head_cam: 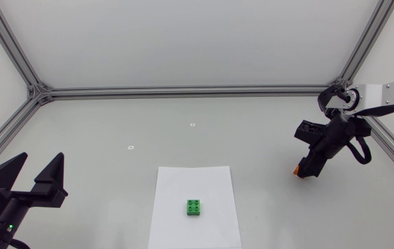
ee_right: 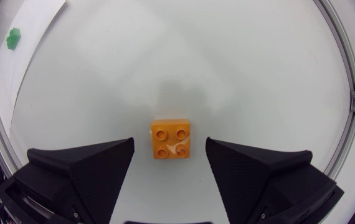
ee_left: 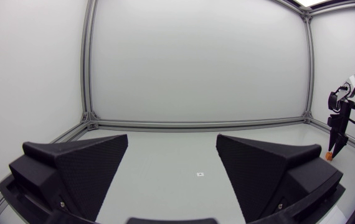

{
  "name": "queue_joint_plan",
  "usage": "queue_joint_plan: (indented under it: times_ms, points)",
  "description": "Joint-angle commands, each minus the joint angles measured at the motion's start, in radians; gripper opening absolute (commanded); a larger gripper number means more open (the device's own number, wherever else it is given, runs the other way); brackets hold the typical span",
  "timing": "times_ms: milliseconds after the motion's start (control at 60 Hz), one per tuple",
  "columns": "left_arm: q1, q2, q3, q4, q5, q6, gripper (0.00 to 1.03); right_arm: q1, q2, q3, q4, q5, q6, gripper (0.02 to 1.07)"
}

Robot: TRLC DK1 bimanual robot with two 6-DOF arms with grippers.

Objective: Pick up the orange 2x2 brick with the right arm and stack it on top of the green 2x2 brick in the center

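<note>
The orange 2x2 brick (ee_right: 170, 140) lies on the table between the spread fingers of my right gripper (ee_right: 169, 163), touching neither finger. From above only a sliver of the orange brick (head_cam: 297, 170) shows under the right gripper (head_cam: 309, 169), at the table's right side. The green 2x2 brick (head_cam: 194, 207) sits on a white paper sheet (head_cam: 195, 181) at the front centre, and appears as a small green brick (ee_right: 13, 38) far off in the right wrist view. My left gripper (ee_left: 172, 168) stands open with nothing in it at the front left, seen from above as the left gripper (head_cam: 36, 174).
Aluminium frame rails (head_cam: 183, 90) run along the table's back and sides. Two small white markers (head_cam: 131, 147) lie on the table behind the paper. My right arm (ee_left: 339, 124) shows far off in the left wrist view.
</note>
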Motion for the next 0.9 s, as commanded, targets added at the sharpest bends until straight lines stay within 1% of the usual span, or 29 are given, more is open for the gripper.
queue_joint_plan:
  times_ms: [0,83,150,550,683,817,850,883]
  points:
    - [0.001,-0.006,-0.041,-0.011,0.003,0.006,0.99,0.003,0.030,0.016,0.000,0.011,-0.030,0.82]
    - [0.001,-0.006,-0.041,-0.011,0.003,0.006,0.99,0.006,0.036,0.019,0.000,0.012,-0.033,0.82]
    - [0.001,-0.006,-0.041,-0.011,0.003,0.006,0.99,0.006,0.037,0.021,0.000,0.012,-0.036,0.79]
    - [0.001,-0.006,-0.041,-0.011,0.003,0.006,0.99,0.014,0.039,0.024,-0.008,0.020,-0.070,0.79]
    - [0.001,-0.006,-0.041,-0.011,0.003,0.006,0.99,0.022,0.042,0.024,-0.008,0.020,-0.071,0.73]
    - [0.001,-0.006,-0.041,-0.011,0.003,0.006,0.99,0.028,0.051,0.027,-0.008,0.023,-0.071,0.72]
    - [0.001,-0.006,-0.041,-0.011,0.003,0.006,0.99,0.028,0.053,0.027,-0.008,0.023,-0.073,0.68]
    - [0.001,-0.006,-0.041,-0.011,0.003,0.006,0.99,0.029,0.054,0.027,-0.008,0.023,-0.073,0.67]
